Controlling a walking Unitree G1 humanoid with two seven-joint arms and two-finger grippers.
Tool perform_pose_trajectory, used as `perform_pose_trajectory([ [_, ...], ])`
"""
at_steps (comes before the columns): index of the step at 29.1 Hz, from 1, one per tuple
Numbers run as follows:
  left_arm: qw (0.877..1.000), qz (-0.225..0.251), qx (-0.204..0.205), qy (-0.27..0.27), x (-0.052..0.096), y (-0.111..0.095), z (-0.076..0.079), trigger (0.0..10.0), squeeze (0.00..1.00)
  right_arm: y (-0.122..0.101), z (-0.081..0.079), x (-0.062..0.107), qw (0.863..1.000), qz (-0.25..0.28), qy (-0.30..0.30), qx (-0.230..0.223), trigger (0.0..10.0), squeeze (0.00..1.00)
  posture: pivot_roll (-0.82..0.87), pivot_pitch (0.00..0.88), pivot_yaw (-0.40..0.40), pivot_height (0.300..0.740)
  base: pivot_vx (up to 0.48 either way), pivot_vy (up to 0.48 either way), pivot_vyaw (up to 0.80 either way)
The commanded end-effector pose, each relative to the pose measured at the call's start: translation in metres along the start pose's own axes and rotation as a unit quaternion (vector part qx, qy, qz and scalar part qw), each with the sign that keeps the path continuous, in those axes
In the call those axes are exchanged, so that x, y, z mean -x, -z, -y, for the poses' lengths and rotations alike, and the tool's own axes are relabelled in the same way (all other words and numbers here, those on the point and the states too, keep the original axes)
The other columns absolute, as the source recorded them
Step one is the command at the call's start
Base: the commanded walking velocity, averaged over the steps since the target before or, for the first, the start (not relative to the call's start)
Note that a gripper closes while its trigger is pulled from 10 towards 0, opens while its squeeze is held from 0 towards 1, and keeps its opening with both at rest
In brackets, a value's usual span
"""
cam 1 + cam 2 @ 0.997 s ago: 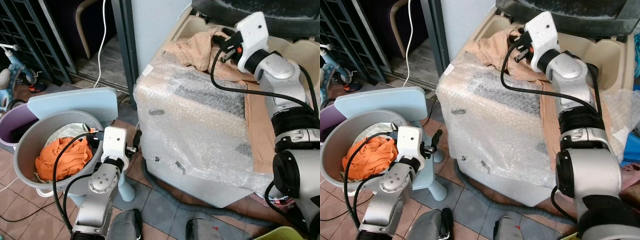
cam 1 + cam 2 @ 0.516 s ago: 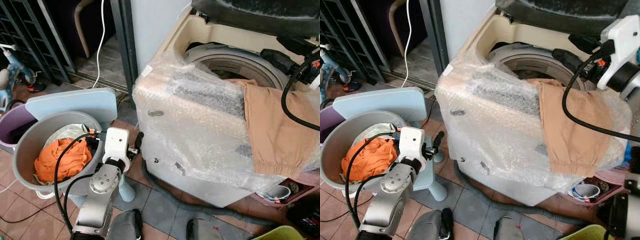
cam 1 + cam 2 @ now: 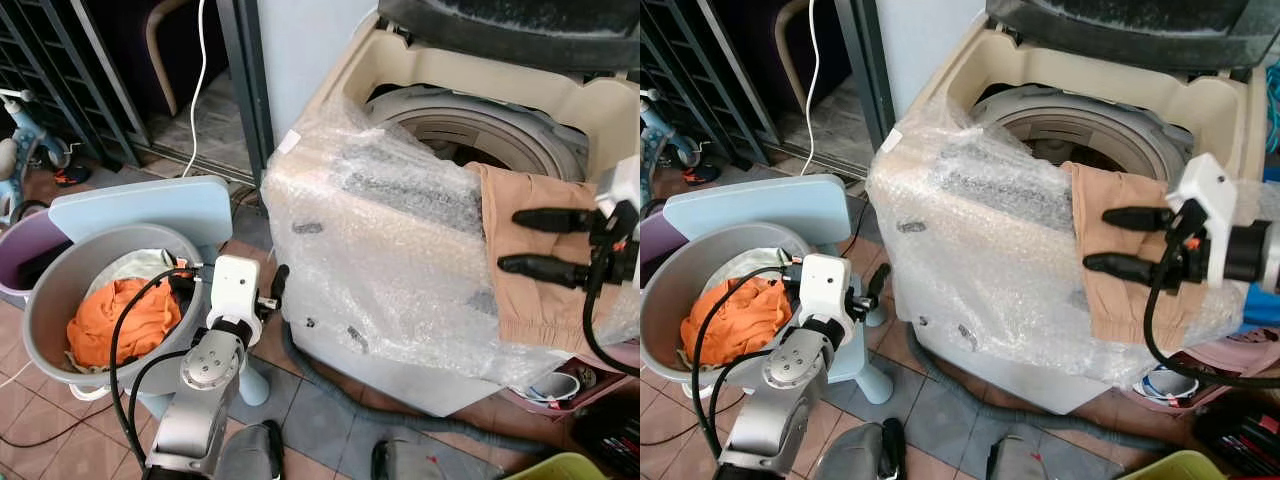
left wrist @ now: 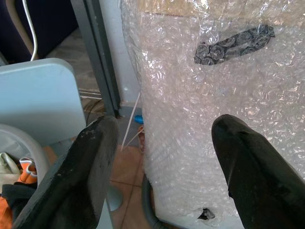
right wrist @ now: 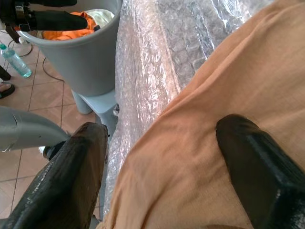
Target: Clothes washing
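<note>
The washing machine [image 3: 400, 250], wrapped in bubble wrap with its lid up, stands with the drum open, and the loading looks only partly done: a tan garment [image 3: 535, 260] hangs over the front rim, one end near the drum mouth and the rest draped down the outside, so it is judged not yet properly inside. Whether other clothes already lie in the drum cannot be told. To the robot's left, well apart from the machine, a grey tub [image 3: 60, 290] sits on a pale blue stool [image 3: 150, 205] and holds an orange garment [image 3: 120, 318] with some pale cloth behind it, so more washing is left to move. The right gripper [image 3: 545, 242] hovers over the hanging tan garment with its two black fingers spread wide, holding nothing; in the right wrist view the cloth lies between and beneath them. The left gripper [image 4: 162, 176] sits low between the tub and the machine's side, fingers likewise wide apart and empty.
</note>
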State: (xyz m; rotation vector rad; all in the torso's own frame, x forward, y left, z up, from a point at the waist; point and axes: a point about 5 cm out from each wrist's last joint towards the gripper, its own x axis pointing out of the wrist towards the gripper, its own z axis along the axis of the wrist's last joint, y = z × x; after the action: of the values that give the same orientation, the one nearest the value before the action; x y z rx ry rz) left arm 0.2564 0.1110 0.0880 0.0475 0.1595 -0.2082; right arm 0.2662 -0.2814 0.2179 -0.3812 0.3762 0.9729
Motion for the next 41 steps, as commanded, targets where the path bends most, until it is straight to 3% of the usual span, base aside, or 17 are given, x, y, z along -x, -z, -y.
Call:
perform_pose_trajectory([
  [1, 1.000, -0.003, -0.003, 0.001, 0.001, 0.000, -0.001, 10.0, 0.00, 0.012, -0.006, -0.012, 0.999, -0.043, -0.020, 0.008, 10.0, 1.00, -0.04, 0.142, 0.035, 0.740, 0.000, 0.000, 0.00],
  [6, 1.000, -0.002, -0.005, 0.000, 0.000, 0.000, -0.001, 10.0, 0.00, 0.017, 0.001, -0.023, 0.995, -0.081, 0.021, 0.047, 10.0, 1.00, -0.03, 0.134, 0.034, 0.740, 0.000, 0.000, 0.00],
  [8, 1.000, -0.001, -0.008, -0.003, 0.000, -0.001, -0.003, 10.0, 0.00, 0.005, 0.026, -0.033, 0.983, -0.062, 0.135, 0.103, 10.0, 1.00, -0.03, 0.131, 0.030, 0.740, 0.000, 0.000, 0.00],
  [9, 1.000, -0.001, -0.008, -0.003, 0.000, -0.001, -0.003, 10.0, 0.00, 0.005, 0.026, -0.033, 0.983, -0.062, 0.135, 0.103, 10.0, 1.00, -0.03, 0.131, 0.030, 0.740, 0.000, 0.000, 0.00],
  [10, 1.000, 0.000, -0.008, -0.006, -0.001, -0.001, -0.003, 10.0, 0.00, -0.019, 0.046, -0.034, 0.968, 0.006, 0.225, 0.115, 10.0, 1.00, -0.03, 0.127, 0.027, 0.740, 0.000, 0.000, 0.00],
  [13, 1.000, 0.000, -0.008, -0.007, -0.001, -0.001, -0.003, 10.0, 0.00, -0.038, 0.058, -0.031, 0.947, 0.049, 0.289, 0.133, 10.0, 1.00, -0.03, 0.125, 0.024, 0.740, 0.000, 0.000, 0.00],
  [17, 1.000, 0.002, -0.007, -0.010, -0.002, -0.001, -0.001, 10.0, 0.00, -0.073, 0.076, -0.009, 0.881, 0.135, 0.420, 0.172, 10.0, 1.00, -0.03, 0.123, 0.018, 0.740, 0.000, 0.000, 0.00],
  [18, 1.000, 0.002, -0.007, -0.010, -0.002, -0.001, -0.001, 10.0, 0.00, -0.073, 0.076, -0.009, 0.881, 0.135, 0.420, 0.172, 10.0, 1.00, -0.03, 0.123, 0.018, 0.740, 0.000, 0.000, 0.00],
  [21, 1.000, 0.001, -0.006, -0.012, -0.002, -0.001, -0.001, 10.0, 0.00, -0.091, 0.081, 0.007, 0.837, 0.198, 0.477, 0.184, 10.0, 0.83, -0.04, 0.125, 0.017, 0.740, 0.000, 0.000, 0.00],
  [22, 1.000, 0.001, -0.006, -0.012, -0.002, -0.001, -0.001, 10.0, 0.00, -0.091, 0.081, 0.007, 0.837, 0.198, 0.477, 0.184, 10.0, 0.83, -0.04, 0.125, 0.017, 0.740, 0.000, 0.000, 0.00],
  [24, 1.000, 0.001, -0.005, -0.013, -0.002, 0.000, -0.001, 10.0, 0.00, -0.098, 0.081, 0.013, 0.820, 0.231, 0.491, 0.183, 10.0, 0.51, -0.04, 0.125, 0.016, 0.740, 0.000, 0.000, 0.00],
  [25, 1.000, 0.000, -0.005, -0.012, -0.002, 0.000, -0.001, 10.0, 0.00, -0.101, 0.079, 0.015, 0.815, 0.242, 0.494, 0.184, 10.0, 0.47, -0.04, 0.126, 0.017, 0.740, 0.000, 0.000, 0.00],
  [28, 1.000, -0.002, -0.003, -0.010, -0.003, 0.000, 0.000, 10.0, 0.00, -0.099, 0.076, 0.012, 0.820, 0.249, 0.482, 0.182, 10.0, 0.29, -0.05, 0.126, 0.017, 0.740, 0.000, 0.000, 0.00],
  [32, 1.000, -0.001, -0.003, -0.009, -0.003, 0.000, 0.000, 10.0, 0.00, -0.093, 0.071, 0.006, 0.839, 0.239, 0.455, 0.179, 10.0, 0.23, -0.05, 0.127, 0.016, 0.740, 0.000, 0.000, 0.00],
  [33, 1.000, 0.000, -0.003, -0.009, -0.003, 0.000, 0.000, 10.0, 0.00, -0.071, 0.068, -0.002, 0.877, 0.188, 0.413, 0.156, 10.0, 0.00, -0.04, 0.127, 0.016, 0.740, 0.000, 0.000, 0.00],
  [37, 1.000, -0.001, -0.002, -0.013, -0.001, 0.000, -0.004, 10.0, 0.00, -0.005, 0.057, 0.006, 0.938, 0.047, 0.332, 0.089, 10.0, 0.00, -0.05, 0.129, 0.018, 0.740, 0.000, 0.000, 0.00],
  [41, 1.000, -0.009, -0.002, -0.007, -0.001, 0.004, -0.005, 10.0, 0.00, 0.014, 0.046, 0.011, 0.956, 0.012, 0.288, 0.059, 10.0, 0.00, -0.07, 0.130, 0.030, 0.740, 0.000, 0.000, 0.00],
])
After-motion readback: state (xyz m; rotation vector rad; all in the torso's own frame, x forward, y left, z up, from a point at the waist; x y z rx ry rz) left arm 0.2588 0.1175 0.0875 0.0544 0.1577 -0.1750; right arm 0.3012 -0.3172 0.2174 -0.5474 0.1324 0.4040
